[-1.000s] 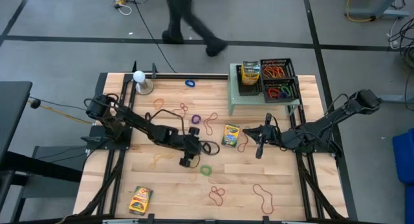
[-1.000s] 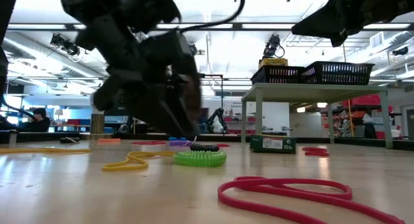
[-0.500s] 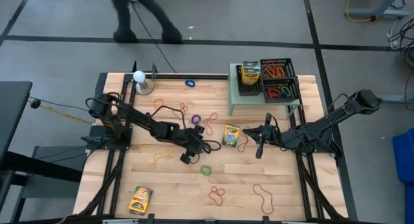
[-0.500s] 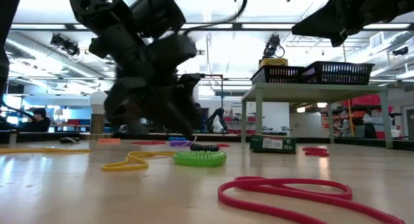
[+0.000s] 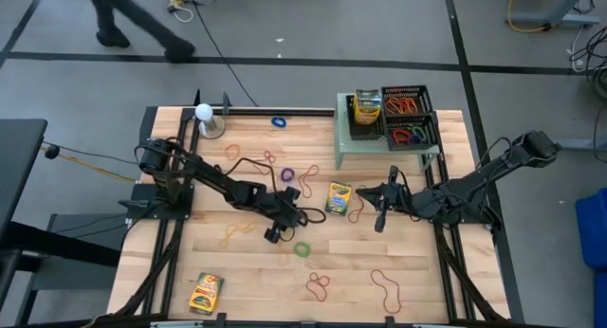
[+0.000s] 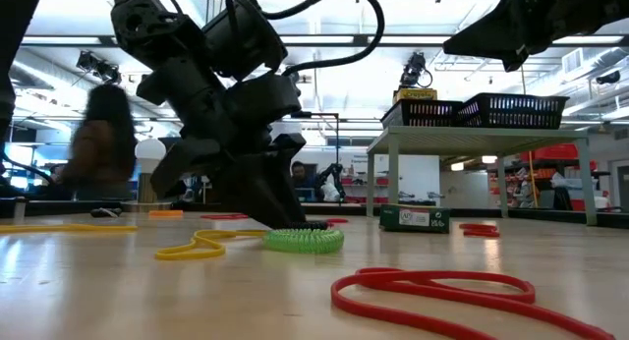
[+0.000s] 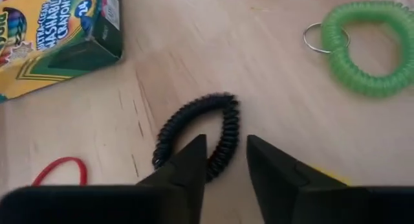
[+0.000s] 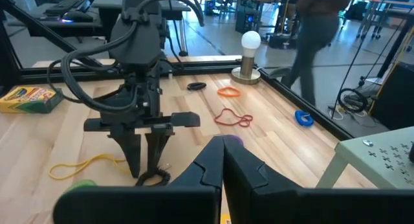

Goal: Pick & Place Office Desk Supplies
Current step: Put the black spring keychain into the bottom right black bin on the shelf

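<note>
Since a second ago the left gripper (image 7: pixel 225 160) has been brought down over the black coil loop (image 7: pixel 197 130), which lies on the table (image 5: pixel 247 271) just beside the crayon box (image 5: pixel 338 197) at mid-table and near the green coil loop (image 5: pixel 302 248); the arm has been shifted slightly toward that box, and a person walking behind the table has moved across the room. In the left wrist view the fingers are seen partly open, straddling one side of the black loop, with the coil between them; a closed grip is not yet shown, so nothing is judged held. The right gripper (image 5: pixel 382 210) is kept shut and empty, waiting on the far side of the same crayon box. Progress is judged as partial: red, orange and purple bands and one crayon box are already seen in the black baskets (image 5: pixel 402 115) on the raised green stand (image 5: pixel 370 150) beyond the mid-table box. Left to be moved, relative to that box: the black and green loops, a yellow band (image 5: pixel 234 234), several red bands (image 5: pixel 317 286) toward the near edge, small loops toward the far edge, and a second crayon box (image 5: pixel 206 292) at the near left corner.
</note>
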